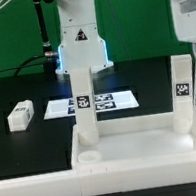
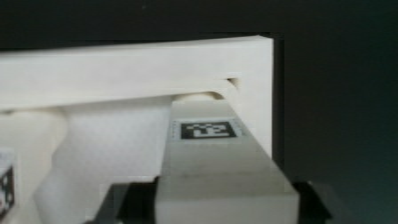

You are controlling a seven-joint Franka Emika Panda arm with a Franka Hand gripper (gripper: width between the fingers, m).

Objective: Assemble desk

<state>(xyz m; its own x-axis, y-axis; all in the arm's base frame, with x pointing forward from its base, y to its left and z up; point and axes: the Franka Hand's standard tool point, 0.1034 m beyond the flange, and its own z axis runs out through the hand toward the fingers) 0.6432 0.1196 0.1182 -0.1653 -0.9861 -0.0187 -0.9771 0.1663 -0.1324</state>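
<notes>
Well clear of the jaws, at the exterior view's left, lying flat: loose leg (image 1: 21, 116). Nearer, upright in a tabletop (image 1: 133, 147) corner: standing leg (image 1: 84, 103). Clamped between the gripper (image 2: 222, 205) jaws, upright at the right corner, perhaps already seated: held leg (image 2: 217, 150).

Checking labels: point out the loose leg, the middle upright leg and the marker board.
loose leg (image 1: 21, 116), exterior view, its top face.
middle upright leg (image 1: 86, 123), exterior view, front face below the tag.
marker board (image 1: 59, 108), exterior view, bare left end.
</notes>
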